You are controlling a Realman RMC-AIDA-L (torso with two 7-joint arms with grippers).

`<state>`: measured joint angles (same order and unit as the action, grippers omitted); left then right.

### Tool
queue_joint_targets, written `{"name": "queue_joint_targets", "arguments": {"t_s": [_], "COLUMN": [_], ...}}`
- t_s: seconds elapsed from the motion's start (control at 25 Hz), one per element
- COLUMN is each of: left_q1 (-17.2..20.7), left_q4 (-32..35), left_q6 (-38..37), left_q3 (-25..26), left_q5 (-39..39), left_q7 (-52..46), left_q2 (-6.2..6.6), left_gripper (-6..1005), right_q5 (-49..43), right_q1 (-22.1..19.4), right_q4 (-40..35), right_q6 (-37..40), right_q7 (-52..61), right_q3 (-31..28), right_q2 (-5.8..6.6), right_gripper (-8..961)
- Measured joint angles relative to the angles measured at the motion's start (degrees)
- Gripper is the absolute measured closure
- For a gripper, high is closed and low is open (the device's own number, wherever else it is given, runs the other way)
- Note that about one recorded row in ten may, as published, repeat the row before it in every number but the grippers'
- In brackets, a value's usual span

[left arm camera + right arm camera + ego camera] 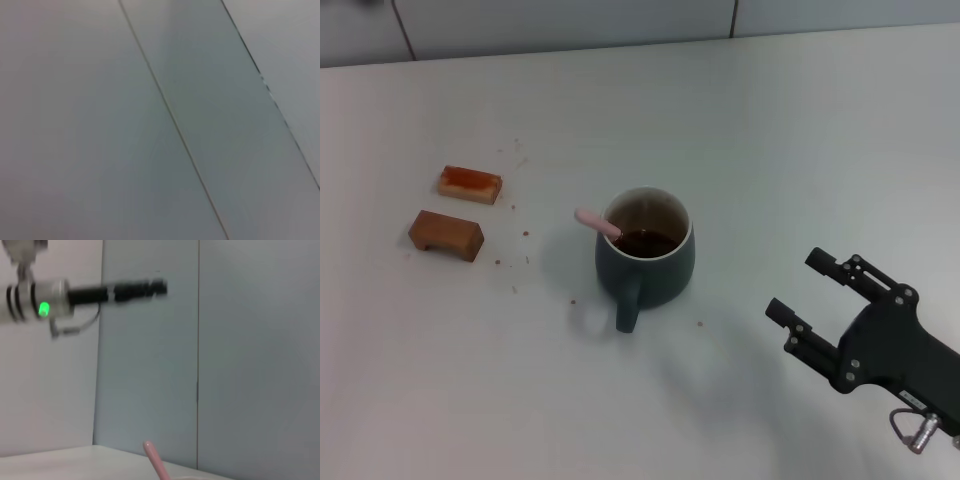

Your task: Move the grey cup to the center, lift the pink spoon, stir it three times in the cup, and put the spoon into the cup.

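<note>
The slim pink-handled spoon [597, 222] stands in the rounded dark grey ceramic cup [646, 262] at mid-table. Our right gripper [807, 287] (jaws wide, empty) should withdraw slowly, clear of the cup.

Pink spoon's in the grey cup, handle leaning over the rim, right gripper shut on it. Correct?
Not quite. The pink spoon is in the grey cup, handle over the rim, but the right gripper is open and well clear of it, as the head view shows.

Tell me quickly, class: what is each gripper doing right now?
Right gripper: open, empty, apart from the grey cup.
Left gripper: raised high above the table.
</note>
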<state>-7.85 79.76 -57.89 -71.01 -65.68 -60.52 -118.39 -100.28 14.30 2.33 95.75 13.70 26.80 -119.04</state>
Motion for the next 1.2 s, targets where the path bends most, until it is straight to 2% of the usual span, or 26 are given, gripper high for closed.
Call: {"name": "queue_joint_targets", "arguments": {"t_s": [0.04, 0.08, 0.16, 0.2, 0.24, 0.32, 0.44, 0.52, 0.56, 0.6, 0.8, 1.2], "left_q1": [0.0, 1.1, 1.1, 2.0, 3.6, 4.1, 4.8, 4.6, 4.6, 3.9, 2.5, 2.2], "left_q4": [0.0, -5.2, -5.2, -8.4, -13.1, -15.3, -24.7, -29.3, -29.3, -35.9, -46.6, -49.9], "left_q6": [0.0, -2.9, -2.9, -5.8, -12.6, -15.3, -21.9, -23.6, -23.6, -24.7, -26.4, -28.8], "left_q3": [0.0, -0.8, -0.8, -1.9, -3.3, -3.5, -3.5, -3.5, -3.5, -3.5, -4.6, -5.9], "left_q5": [0.0, 0.3, 0.3, 0.2, -0.2, -0.5, -0.9, -1.0, -1.0, -1.2, -0.9, -1.0], "left_q7": [0.0, 6.5, 6.5, 10.3, 14.1, 15.3, 20.0, 21.8, 21.8, 24.9, 32.0, 32.0], "left_q2": [0.0, -0.12, -0.12, -0.17, -0.04, -0.01, -0.05, -0.05, -0.05, -0.14, -0.38, -0.38], "left_gripper": [316, 315, 311, 309, 308, 306, 305, 304, 303, 302, 297, 296], "right_q5": [0.0, 0.0, 0.0, 0.0, 0.0, 0.0, -0.1, -0.2, -0.3, -0.4, -0.7, -2.9], "right_q1": [-0.3, -0.5, -1.3, -1.7, -2.0, -2.4, -2.6, -2.4, -2.3, -2.1, -1.2, 1.8], "right_q4": [-0.3, -0.6, -1.4, -1.7, -1.9, -2.1, -2.1, -1.9, -1.8, -1.7, -1.2, 1.3], "right_q6": [0.6, 1.1, 2.7, 3.6, 4.5, 5.5, 5.8, 5.5, 5.1, 4.8, 3.7, 0.4], "right_q7": [0.0, 0.0, 0.0, 0.0, 0.0, 0.0, -0.2, -0.3, -0.3, -0.4, -0.4, -0.6], "right_q3": [0.0, 0.0, 0.0, 0.0, 0.0, 0.0, 0.1, 0.4, 0.5, 0.6, 0.9, 1.0], "right_q2": [0.02, 0.04, 0.04, 0.04, 0.04, 0.04, -0.05, -0.13, -0.16, -0.19, -0.32, -0.32], "right_gripper": [277, 277, 277, 277, 277, 277, 277, 277, 277, 277, 277, 277]}}
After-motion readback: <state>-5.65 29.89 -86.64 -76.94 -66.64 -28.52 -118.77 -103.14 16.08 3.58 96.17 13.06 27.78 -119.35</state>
